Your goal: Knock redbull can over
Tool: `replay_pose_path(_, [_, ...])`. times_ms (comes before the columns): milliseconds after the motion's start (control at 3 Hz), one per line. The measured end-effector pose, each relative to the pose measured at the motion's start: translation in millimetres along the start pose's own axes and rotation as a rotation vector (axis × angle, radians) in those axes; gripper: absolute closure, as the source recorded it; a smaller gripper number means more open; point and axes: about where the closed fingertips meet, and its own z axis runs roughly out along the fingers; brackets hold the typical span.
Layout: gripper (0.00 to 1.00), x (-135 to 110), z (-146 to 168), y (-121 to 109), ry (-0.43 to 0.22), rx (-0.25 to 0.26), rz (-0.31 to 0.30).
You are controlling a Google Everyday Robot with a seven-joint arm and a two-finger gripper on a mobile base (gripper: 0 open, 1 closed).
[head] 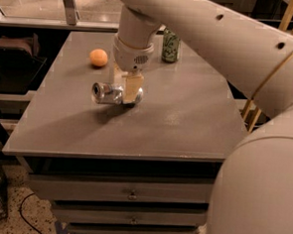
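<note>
The redbull can (pixel 107 93) is a slim silver can lying on its side, its shiny top pointing left, low over the grey table (pixel 185 126); I cannot tell whether it rests on the surface. My gripper (pixel 128 88) reaches straight down from the big white arm. Its tan fingers (pixel 134 88) straddle the can's right end, one in front and one behind, closed on it.
An orange ball (pixel 98 57) lies on the table behind and to the left of the can. A green patterned can (pixel 170 46) stands upright at the back, right of the arm. The table has drawers below its front edge, and a wooden rack stands to the right.
</note>
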Motion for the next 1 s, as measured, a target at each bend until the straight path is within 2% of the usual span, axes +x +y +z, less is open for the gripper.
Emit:
replay_pose_path(333, [1.0, 12.6, 22.7, 5.0, 0.177, -0.075, -0.045])
replay_pose_path(1000, [0.57, 11.6, 20.1, 2.2, 0.175, -0.068, -0.046])
